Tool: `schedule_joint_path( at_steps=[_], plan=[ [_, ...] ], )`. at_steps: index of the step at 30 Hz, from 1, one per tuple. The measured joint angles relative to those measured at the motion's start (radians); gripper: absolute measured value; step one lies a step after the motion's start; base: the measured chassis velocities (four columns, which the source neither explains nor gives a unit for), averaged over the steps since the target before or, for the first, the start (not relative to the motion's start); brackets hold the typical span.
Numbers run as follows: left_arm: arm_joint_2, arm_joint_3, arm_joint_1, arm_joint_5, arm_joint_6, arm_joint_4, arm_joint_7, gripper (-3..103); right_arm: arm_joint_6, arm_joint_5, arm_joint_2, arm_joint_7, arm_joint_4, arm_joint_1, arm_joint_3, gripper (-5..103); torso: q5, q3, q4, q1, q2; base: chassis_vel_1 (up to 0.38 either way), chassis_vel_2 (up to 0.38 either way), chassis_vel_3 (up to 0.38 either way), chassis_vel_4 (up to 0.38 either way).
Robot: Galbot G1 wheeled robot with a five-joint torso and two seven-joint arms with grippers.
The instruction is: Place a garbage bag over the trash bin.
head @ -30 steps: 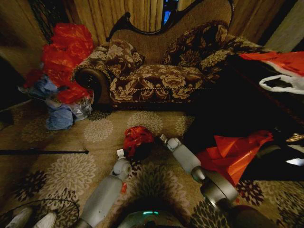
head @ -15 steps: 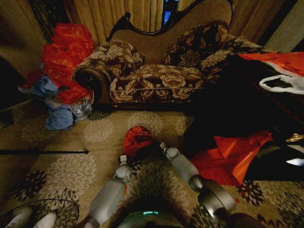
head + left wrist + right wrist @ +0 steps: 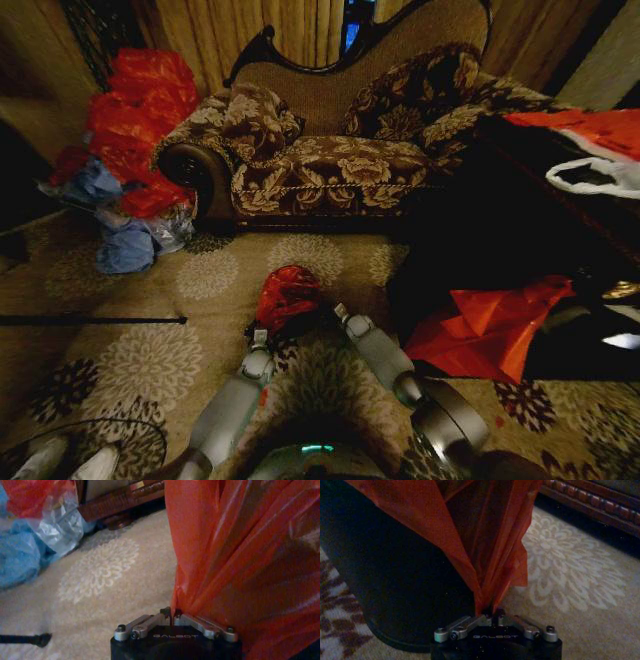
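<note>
Low in the middle of the head view, on the patterned carpet [image 3: 150, 350] in front of the sofa [image 3: 330, 150], the garbage bag [image 3: 286, 295] sits bunched over the trash bin [image 3: 300, 322], whose dark body shows just beneath the red plastic. Both arms reach up from the bottom edge toward it. The left claw [image 3: 259, 336] is at the bag's lower left side and the right claw [image 3: 340, 312] at its lower right.

In the left wrist view, the left claw's fingers [image 3: 165, 612] are pressed together on a gathered fold of the bag's red film, which fans out toward the top right of the frame. In the right wrist view, the right claw's fingers [image 3: 496, 612] are likewise pinched closed on a hanging pleat of the bag, with the bin's black wall filling the left side and its base resting on the carpet. How far the bag covers the bin's mouth is hard to judge in this dim light.

At the upper left of the head view a tall pile of red and blue bags [image 3: 130, 150] stands beside the sofa arm, and a flat red plastic heap [image 3: 485, 330] lies at the lower right.
</note>
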Motion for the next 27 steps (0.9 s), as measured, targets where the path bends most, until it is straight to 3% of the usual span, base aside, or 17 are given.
schedule_joint_path(
  at_steps=[14,27],
  plan=[
    [-0.025,-0.012,-0.02,0.115,-0.004,0.11,0.005,0,-0.002,-0.064,0.018,0.082,-0.045,-0.006,0.041,0,0.0,0.0,0.0,0.0,0.0,0.0,0.0,0.0,0.0],
    [-0.038,-0.016,-0.024,0.129,-0.003,0.174,0.012,0,-0.001,-0.133,0.036,0.086,-0.092,-0.032,0.109,0,0.0,0.0,0.0001,0.0,0.0,0.0,0.0,0.0,0.0]
  ],
)
